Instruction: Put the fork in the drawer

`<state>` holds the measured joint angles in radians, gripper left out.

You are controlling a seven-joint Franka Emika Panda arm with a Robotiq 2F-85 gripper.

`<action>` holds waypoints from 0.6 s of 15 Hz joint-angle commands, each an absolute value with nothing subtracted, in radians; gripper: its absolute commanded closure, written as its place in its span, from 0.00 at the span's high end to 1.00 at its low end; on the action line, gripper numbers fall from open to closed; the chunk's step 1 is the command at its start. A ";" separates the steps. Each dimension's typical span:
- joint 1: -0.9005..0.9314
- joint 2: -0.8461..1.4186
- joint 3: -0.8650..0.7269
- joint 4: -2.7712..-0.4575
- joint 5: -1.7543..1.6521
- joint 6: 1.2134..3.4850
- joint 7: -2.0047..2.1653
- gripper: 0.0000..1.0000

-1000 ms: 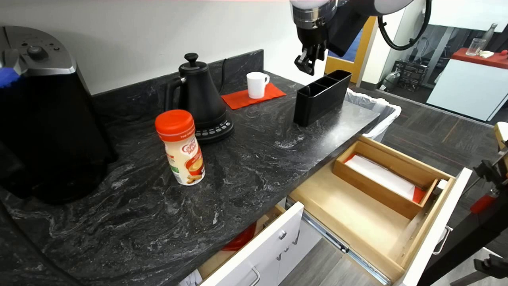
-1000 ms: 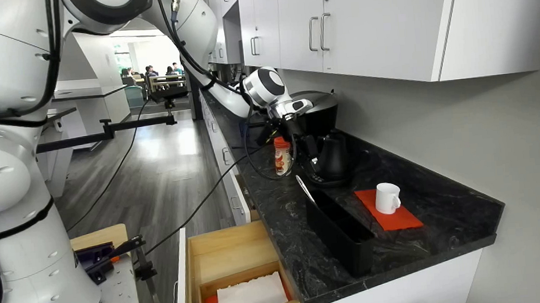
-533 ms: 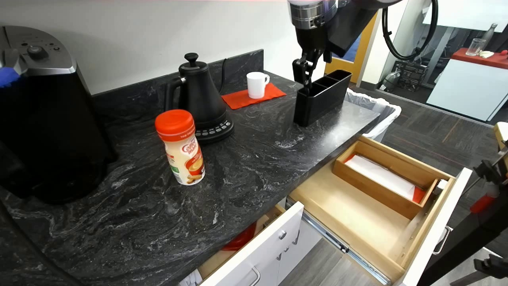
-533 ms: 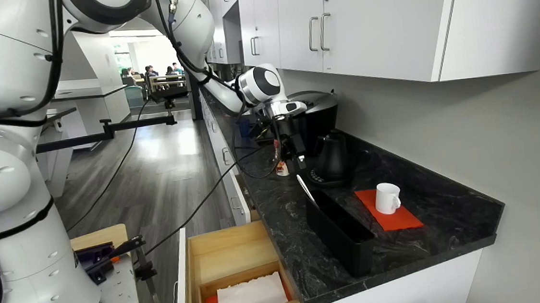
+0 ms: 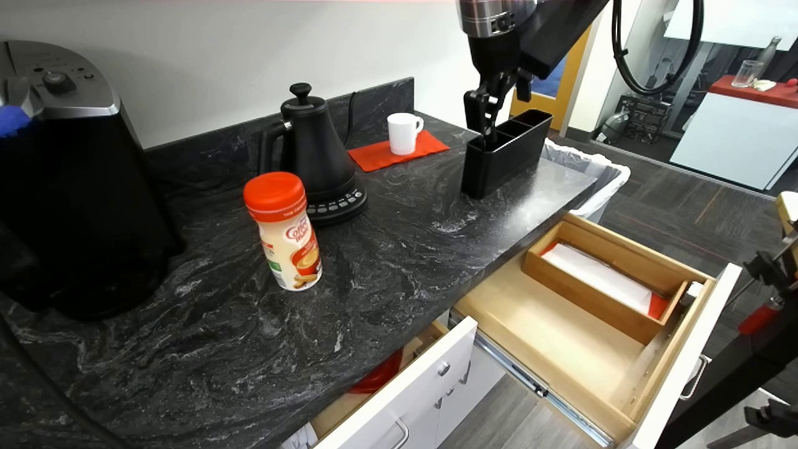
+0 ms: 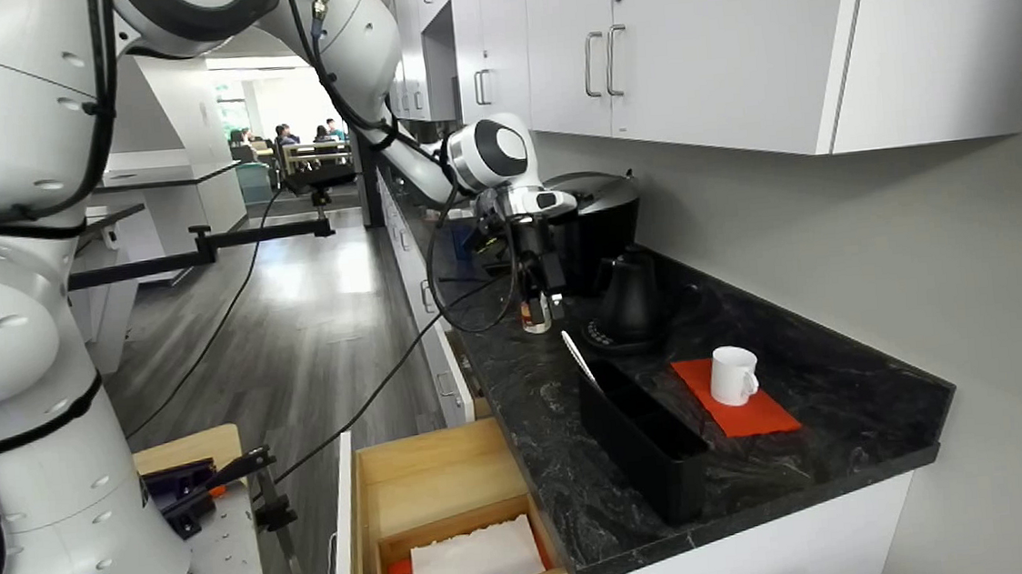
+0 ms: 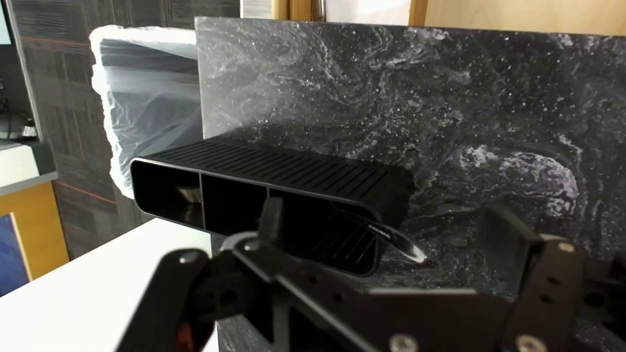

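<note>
Gripper (image 7: 389,225) sits about as high as a second ago, nearer the holder (image 5: 499,171), and its jaws stand wider: spread far apart now, the fork (image 7: 393,239) showing between them in the wrist view, clear of both. Fork stands tilted in the end compartment of three, the one away from the bin (image 5: 614,179); its handle (image 6: 578,358) leans out over the rim in an exterior view, head hidden inside. Holder upright near one end of the tabletop (image 5: 380,274), dark and pale-veined. Drawer (image 5: 555,318) pulled well out below the edge: white front, pale wood floor, a wooden divider (image 5: 589,304) boxing off one side, white paper (image 5: 598,277) over red in that part. Second drawer (image 5: 405,386) farther along, partly out; something red inside, too little seen to name. On top, also: white mug (image 5: 402,134) upright on a red napkin (image 5: 374,157), black kettle (image 5: 318,149), creamer (image 5: 287,243) with red lid on, coffee machine (image 5: 68,187) past it. Bin, white-lined, just off the tabletop's end. Holder, mug, kettle and both drawers match the earlier frames; fork likewise, same lean.
</note>
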<state>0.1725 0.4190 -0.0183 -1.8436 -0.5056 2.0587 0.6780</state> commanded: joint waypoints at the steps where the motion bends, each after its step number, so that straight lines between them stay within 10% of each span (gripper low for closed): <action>1: 0.170 0.395 -0.028 -1.882 -0.483 2.074 0.644 1.00; 9: 0.161 0.383 -0.046 -1.973 -0.494 2.283 0.647 1.00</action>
